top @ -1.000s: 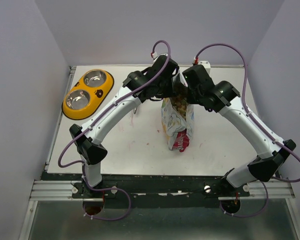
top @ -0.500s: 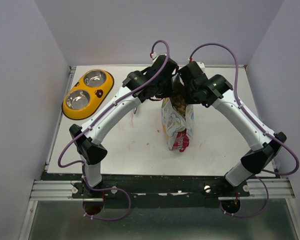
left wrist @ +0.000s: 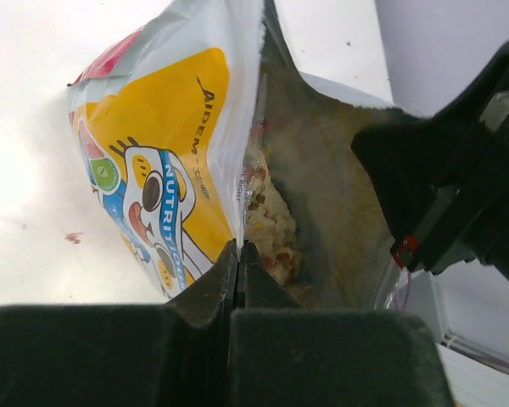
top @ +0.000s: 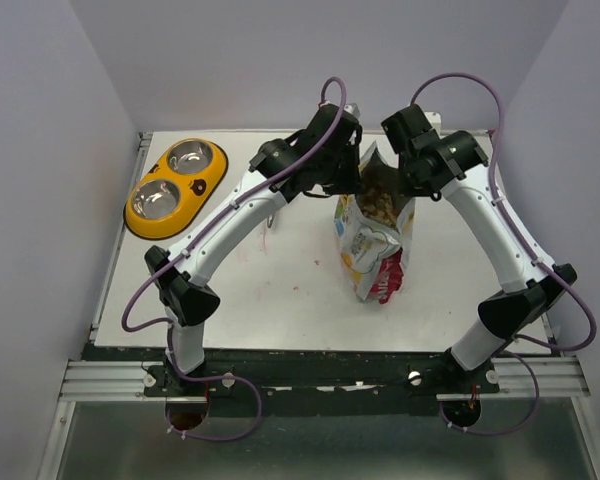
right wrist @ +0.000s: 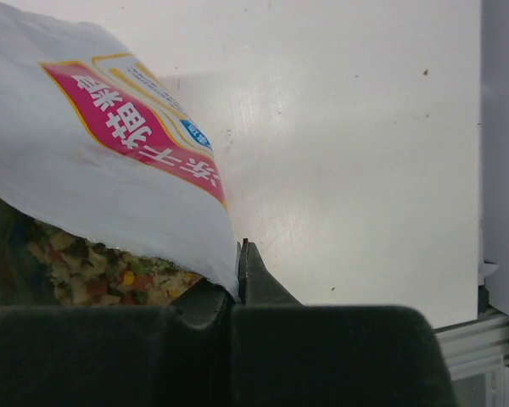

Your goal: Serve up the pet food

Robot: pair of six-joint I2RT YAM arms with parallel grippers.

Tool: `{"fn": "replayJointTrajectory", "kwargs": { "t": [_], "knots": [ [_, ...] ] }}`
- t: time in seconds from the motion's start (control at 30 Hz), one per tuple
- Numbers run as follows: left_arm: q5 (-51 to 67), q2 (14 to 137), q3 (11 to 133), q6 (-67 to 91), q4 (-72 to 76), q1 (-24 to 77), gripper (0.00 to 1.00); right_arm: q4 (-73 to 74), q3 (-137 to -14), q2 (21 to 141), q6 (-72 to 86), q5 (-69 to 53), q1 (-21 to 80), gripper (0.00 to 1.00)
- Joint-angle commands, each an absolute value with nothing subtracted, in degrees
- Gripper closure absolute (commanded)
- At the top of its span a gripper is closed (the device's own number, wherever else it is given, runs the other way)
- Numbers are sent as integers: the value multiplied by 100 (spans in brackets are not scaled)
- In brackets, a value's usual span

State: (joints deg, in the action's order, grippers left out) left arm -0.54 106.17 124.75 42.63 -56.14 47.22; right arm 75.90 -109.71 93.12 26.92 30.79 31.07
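Observation:
The pet food pouch [top: 372,245] stands upright mid-table, its mouth held open with mixed kibble [top: 380,197] showing inside. My left gripper [top: 352,172] is shut on the pouch's left top edge; the left wrist view shows its jaws [left wrist: 238,248] pinching the yellow cartoon-printed wall [left wrist: 165,144], kibble [left wrist: 267,225] beyond. My right gripper [top: 412,172] is shut on the right top edge; the right wrist view shows its jaws [right wrist: 239,246] clamped on the white wall with the pink label [right wrist: 127,136], kibble [right wrist: 93,267] below.
A yellow double bowl [top: 176,185] with two empty steel cups sits at the table's back left. The white table [top: 280,290] ends at a metal rail in front. Lavender-grey walls stand close on both sides and behind.
Both grippers and the pouch have shifted right. The right arm has swung outward, and the pouch mouth stands wider, showing more kibble.

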Motion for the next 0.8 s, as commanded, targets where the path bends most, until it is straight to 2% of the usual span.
{"fn": "replayJointTrajectory", "kwargs": {
  "t": [0.0,0.17,0.27,0.47,0.53,0.67,0.77],
  "knots": [
    [931,10941,13560,4289,-4790,4755,100,7340,-12181,9097,2058,4412,2857,99],
    [1073,10987,13387,4228,-4948,4729,100,7295,-12121,9036,1873,4054,2865,99],
    [827,10627,12475,3965,-4861,4650,100,6682,-11306,8641,1784,2607,2865,99],
    [606,9424,10172,3683,-4554,4114,100,4968,-8714,7832,2205,-339,3005,99],
    [764,8958,9574,3438,-4395,3982,92,4590,-8045,7726,2311,-780,3050,99],
    [878,8010,8643,3217,-4176,3762,60,4158,-7568,7576,2320,-1221,3059,99],
    [1387,7218,7869,3348,-3641,3455,43,4253,-7620,7751,2268,-1423,3067,99]
  ]
}}
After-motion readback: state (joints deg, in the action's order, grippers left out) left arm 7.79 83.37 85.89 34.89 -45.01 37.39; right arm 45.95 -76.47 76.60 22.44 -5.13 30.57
